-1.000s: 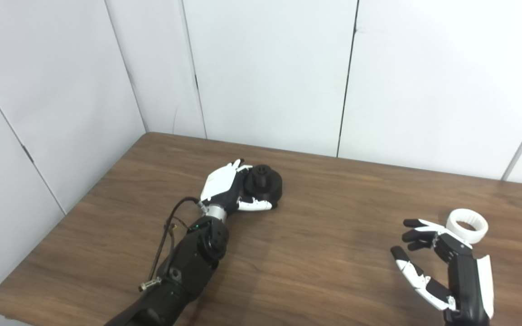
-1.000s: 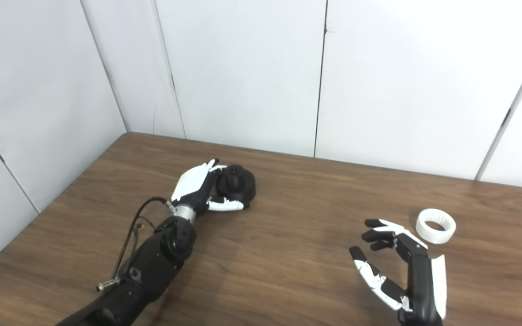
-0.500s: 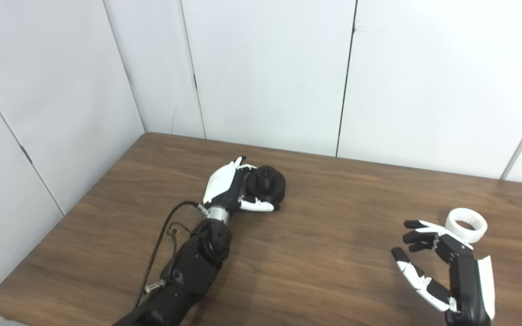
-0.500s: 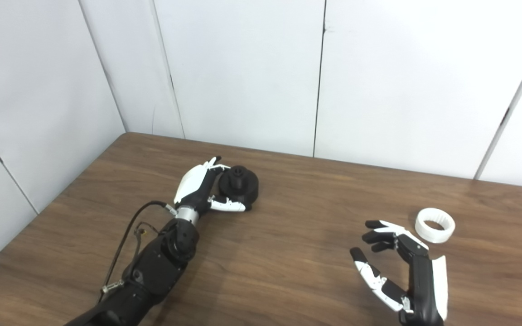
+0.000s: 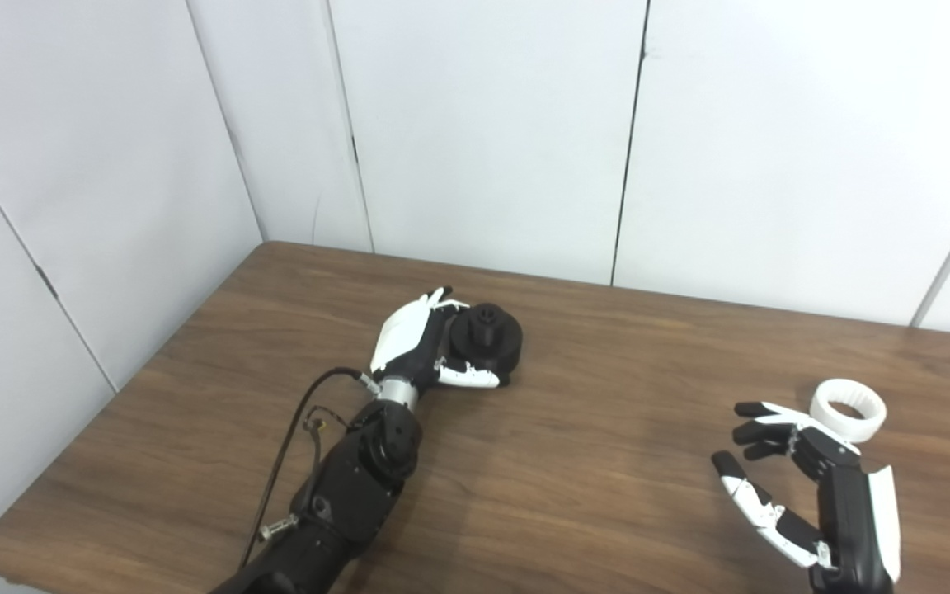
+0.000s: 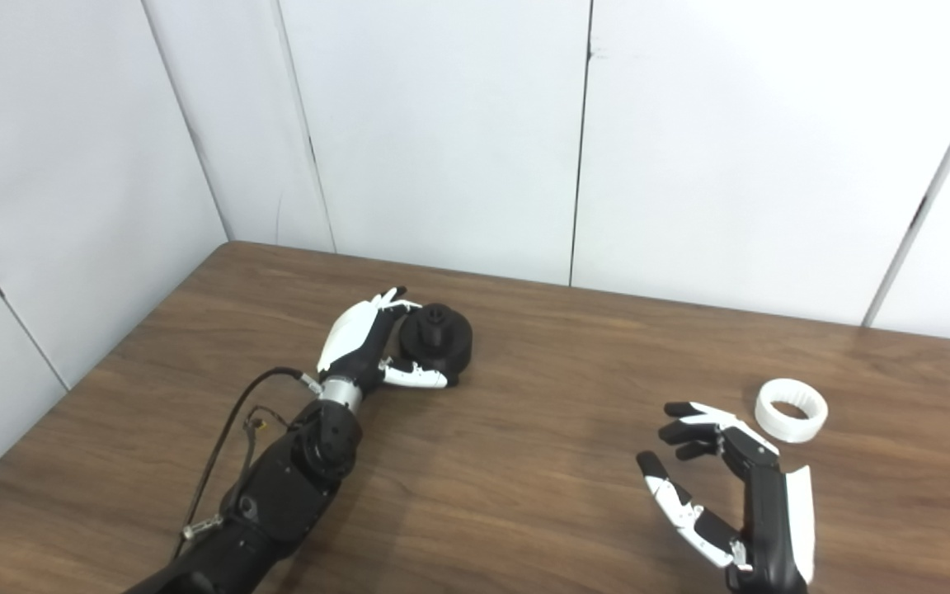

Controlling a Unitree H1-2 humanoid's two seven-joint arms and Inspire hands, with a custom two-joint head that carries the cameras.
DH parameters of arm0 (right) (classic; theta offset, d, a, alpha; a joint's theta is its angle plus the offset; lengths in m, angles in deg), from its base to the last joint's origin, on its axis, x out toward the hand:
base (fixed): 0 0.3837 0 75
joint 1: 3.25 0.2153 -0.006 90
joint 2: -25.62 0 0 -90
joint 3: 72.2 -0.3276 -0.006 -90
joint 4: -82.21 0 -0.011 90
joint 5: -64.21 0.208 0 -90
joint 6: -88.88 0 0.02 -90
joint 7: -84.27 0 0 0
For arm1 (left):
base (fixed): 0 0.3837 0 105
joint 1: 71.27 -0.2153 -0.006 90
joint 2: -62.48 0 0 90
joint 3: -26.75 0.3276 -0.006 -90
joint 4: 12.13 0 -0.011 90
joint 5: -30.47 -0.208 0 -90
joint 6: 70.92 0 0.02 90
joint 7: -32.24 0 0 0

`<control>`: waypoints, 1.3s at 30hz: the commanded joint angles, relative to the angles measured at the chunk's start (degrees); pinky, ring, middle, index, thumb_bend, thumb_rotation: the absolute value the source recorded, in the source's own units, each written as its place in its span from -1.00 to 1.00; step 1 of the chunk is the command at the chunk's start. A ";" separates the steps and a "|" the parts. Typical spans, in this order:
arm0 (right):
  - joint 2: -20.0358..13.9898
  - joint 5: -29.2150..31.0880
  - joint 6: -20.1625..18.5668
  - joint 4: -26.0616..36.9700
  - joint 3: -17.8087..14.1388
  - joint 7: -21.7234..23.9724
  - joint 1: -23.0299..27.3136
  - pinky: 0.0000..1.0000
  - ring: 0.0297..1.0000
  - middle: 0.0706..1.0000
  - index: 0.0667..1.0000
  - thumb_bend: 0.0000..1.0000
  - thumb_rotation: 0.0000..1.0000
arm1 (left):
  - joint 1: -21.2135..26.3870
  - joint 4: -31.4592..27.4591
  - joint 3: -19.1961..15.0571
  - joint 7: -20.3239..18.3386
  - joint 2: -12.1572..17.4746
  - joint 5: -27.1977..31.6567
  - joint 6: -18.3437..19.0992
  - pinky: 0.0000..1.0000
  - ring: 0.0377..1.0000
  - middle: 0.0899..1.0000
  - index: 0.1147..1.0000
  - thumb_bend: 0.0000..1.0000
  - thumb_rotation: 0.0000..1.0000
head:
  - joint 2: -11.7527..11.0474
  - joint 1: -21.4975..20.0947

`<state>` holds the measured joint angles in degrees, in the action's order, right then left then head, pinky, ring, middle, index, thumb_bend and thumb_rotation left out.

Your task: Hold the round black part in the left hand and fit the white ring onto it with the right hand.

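Toward the table's (image 5: pixel 195 429) back-left corner we see the left hand (image 5: pixel 413 342) against the round black part (image 5: pixel 487 338), fingers open at its left side and thumb along its near side; the part sits on the wood. Near the right edge, the white ring (image 6: pixel 791 410) lies flat, just beyond the right hand (image 6: pixel 726 487), whose fingers are spread, holding nothing.

On the worktop (image 6: pixel 524 462), the left hand (image 6: pixel 368 346) rests open against the black part (image 6: pixel 440 337), thumb along its near side. The right hand (image 6: pixel 722 487) hangs with fingers spread, empty, near the white ring (image 6: pixel 791 410) but not touching it.
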<state>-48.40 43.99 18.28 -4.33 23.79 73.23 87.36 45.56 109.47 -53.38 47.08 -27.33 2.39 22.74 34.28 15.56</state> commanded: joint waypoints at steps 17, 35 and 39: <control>-1.87 -0.17 -0.14 -2.08 -1.22 0.14 -3.57 -0.06 0.08 0.27 -0.07 0.00 -0.69 | -8.59 -13.59 5.73 -7.86 -0.31 -0.50 0.30 1.00 1.00 0.96 0.13 0.75 -0.54 | 0.79 -0.80; -1.47 -1.89 -3.34 0.84 -1.35 0.46 -3.99 -0.06 0.09 0.27 -0.07 0.00 -0.68 | -16.19 -31.69 11.75 -17.17 -0.80 -2.15 2.45 1.00 1.00 0.97 0.12 0.81 -0.45 | 3.19 -8.66; -0.79 -1.42 -4.98 2.27 -1.17 0.81 -4.17 -0.06 0.11 0.31 -0.07 0.00 -0.68 | -17.08 -33.89 12.74 -19.19 -0.81 -2.57 1.96 1.00 1.00 0.96 0.11 0.84 -0.45 | 3.92 -11.43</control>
<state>-48.95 42.51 13.62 -1.44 23.07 73.96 85.41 28.38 76.96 -41.52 29.54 -28.36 0.81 25.13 38.14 4.04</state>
